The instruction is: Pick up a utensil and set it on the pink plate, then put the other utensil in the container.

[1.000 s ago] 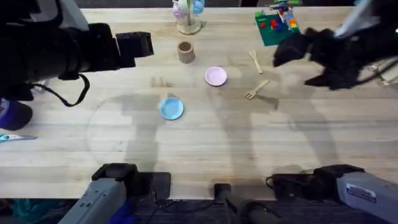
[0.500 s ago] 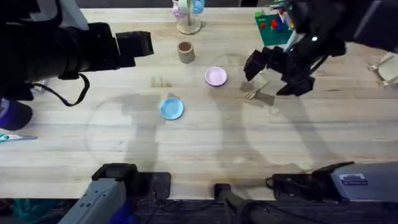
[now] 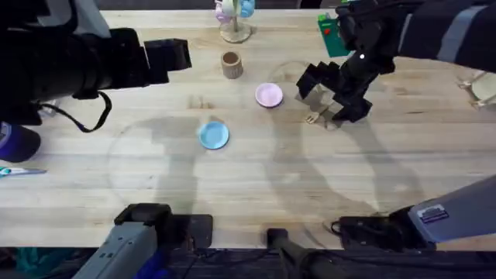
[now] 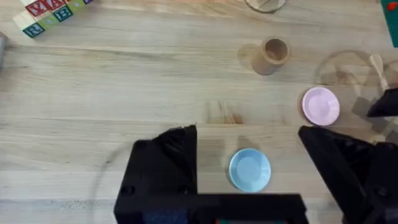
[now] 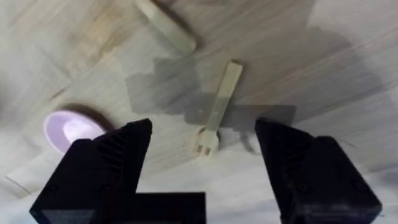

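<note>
The wooden fork (image 5: 217,107) lies flat on the table, tines toward my right gripper (image 5: 204,129), which hovers open just above it with a finger on each side. From overhead, only the fork's tined end (image 3: 312,118) pokes out under that gripper (image 3: 329,97). The wooden spoon (image 5: 165,28) lies just beyond the fork; it also appears as the spoon (image 4: 377,65). The pink plate (image 3: 269,94) sits left of the fork, and the tan container (image 3: 231,64) stands behind it. My left gripper (image 4: 245,134) is open and empty, high over the table's left side.
A light-blue plate (image 3: 214,134) lies at mid-table. A pastel cup stand (image 3: 234,22) and a green brick plate (image 3: 333,35) stand along the far edge. Lettered blocks (image 4: 43,15) sit at the far left.
My right arm has swung in from the right edge and dropped over the fork, covering the spoon from overhead. The left arm has not moved.
</note>
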Tool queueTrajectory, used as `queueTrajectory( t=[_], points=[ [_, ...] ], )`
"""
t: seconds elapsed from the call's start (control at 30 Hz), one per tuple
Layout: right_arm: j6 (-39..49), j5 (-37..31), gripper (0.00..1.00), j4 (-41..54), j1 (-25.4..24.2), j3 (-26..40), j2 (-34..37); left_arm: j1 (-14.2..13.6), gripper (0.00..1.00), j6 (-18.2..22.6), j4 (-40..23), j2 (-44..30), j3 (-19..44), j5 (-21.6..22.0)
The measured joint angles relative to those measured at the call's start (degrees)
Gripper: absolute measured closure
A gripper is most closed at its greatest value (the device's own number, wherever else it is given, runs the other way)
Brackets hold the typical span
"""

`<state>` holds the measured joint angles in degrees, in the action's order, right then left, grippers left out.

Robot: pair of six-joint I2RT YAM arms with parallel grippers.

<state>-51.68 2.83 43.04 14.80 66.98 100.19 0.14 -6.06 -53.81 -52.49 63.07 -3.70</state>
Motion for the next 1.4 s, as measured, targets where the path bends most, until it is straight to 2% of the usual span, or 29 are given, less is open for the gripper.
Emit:
queueTrajectory(
  t=[0.27,0.37,0.57,0.67,0.97,1.07,1.4],
  points=[
    [-2.2,-2.2,0.007,-1.0,1.2,0.1,0.7,0.0,0.008,0.0,0.0,0.0,0.0,0.0],
    [-2.4,-2.9,0.070,-0.8,1.8,0.5,1.2,0.0,0.008,0.0,0.0,0.0,0.0,0.0],
    [-2.4,-3.8,0.380,-0.5,2.9,1.1,2.1,0.0,0.008,0.0,0.0,0.0,0.0,0.0],
    [-2.6,-4.1,0.616,-0.7,3.5,1.2,2.3,0.0,0.008,0.0,0.0,0.0,0.0,0.0],
    [-2.5,-3.9,0.880,-1.0,3.8,1.2,2.7,0.0,0.008,0.0,0.0,0.0,0.0,0.0],
    [-2.6,-3.9,0.938,-1.1,3.8,1.4,2.7,0.0,0.008,0.0,0.0,0.0,0.0,0.0],
    [-2.5,-1.9,0.965,-1.4,3.8,1.5,2.7,0.0,0.008,0.0,0.0,0.0,0.0,0.0]
  ],
)
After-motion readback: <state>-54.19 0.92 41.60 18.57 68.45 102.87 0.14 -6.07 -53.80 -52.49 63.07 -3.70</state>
